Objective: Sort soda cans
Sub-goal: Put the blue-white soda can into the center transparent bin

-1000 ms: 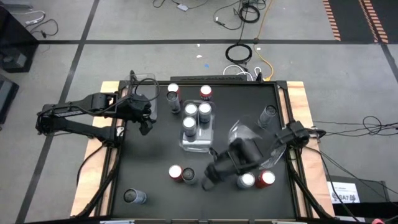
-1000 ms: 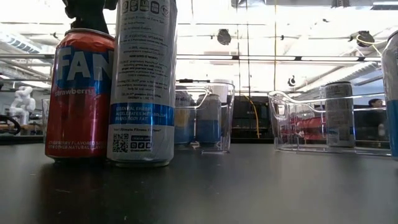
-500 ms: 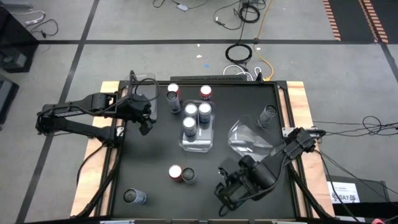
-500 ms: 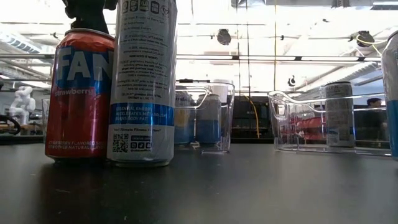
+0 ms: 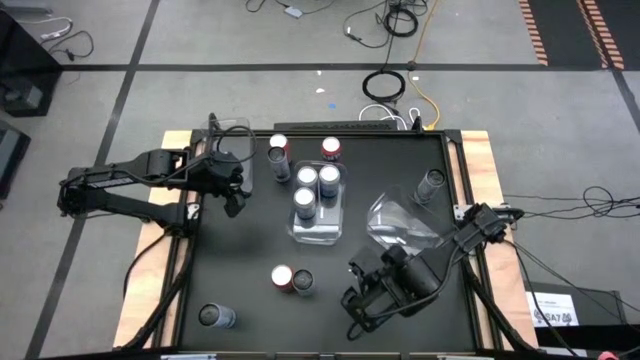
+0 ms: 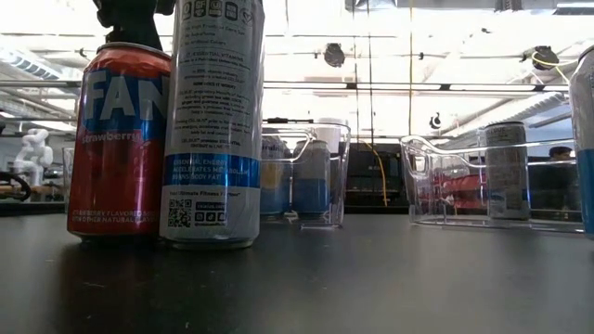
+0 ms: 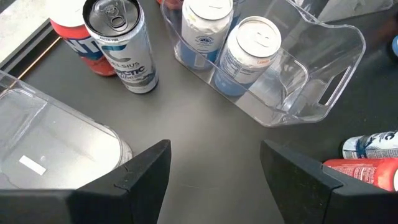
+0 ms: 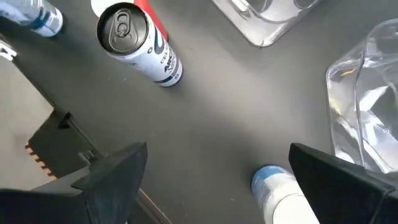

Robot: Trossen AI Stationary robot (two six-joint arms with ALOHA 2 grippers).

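Low view: red cylindrical can (image 6: 121,139) reads "strawberry"; adjoining tall silver-blue can (image 6: 213,121) carries a QR code. Left gripper (image 7: 214,180) and right gripper (image 8: 214,180): fingers apart, empty.

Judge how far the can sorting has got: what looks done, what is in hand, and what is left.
Done: three blue-silver cans stand in the centre bin. In hand: nothing. The right gripper hangs open and empty above the table, and the left gripper waits open at the left side. Left: the red can, the corner can and others stand loose outside any bin.
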